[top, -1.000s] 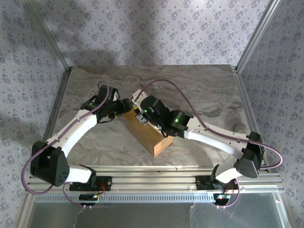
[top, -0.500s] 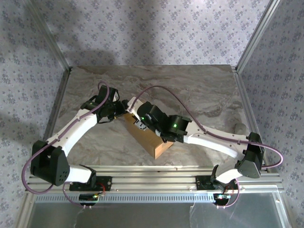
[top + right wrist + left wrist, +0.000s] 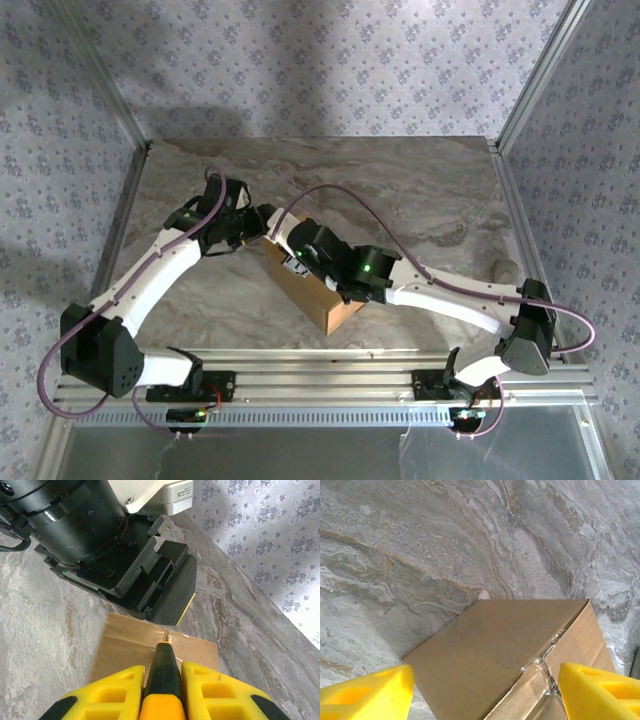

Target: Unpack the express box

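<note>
The express box [image 3: 327,300], a plain brown carton, lies slantwise at mid-table. Its taped seam shows in the left wrist view, where the box [image 3: 495,645] sits between my left gripper's [image 3: 482,695] yellow fingers [image 3: 365,692]. That left gripper [image 3: 258,222] is open astride the box's far end, and I cannot see contact. My right gripper [image 3: 162,695] is shut on a black-and-yellow utility knife [image 3: 164,672]. The knife's tip rests at the tape seam on the box top [image 3: 125,642], close to the left gripper's black body [image 3: 125,565]. From above, the right gripper [image 3: 292,258] hovers over the box's far half.
The marble table [image 3: 430,190] stretches bare behind and to the right of the box. A small pale object [image 3: 505,268] sits at the table's right edge. Metal frame posts [image 3: 120,110] and patterned walls bound the table. An aluminium rail [image 3: 330,385] runs along the near edge.
The right gripper has turned slightly with the knife. The left arm has risen slightly.
</note>
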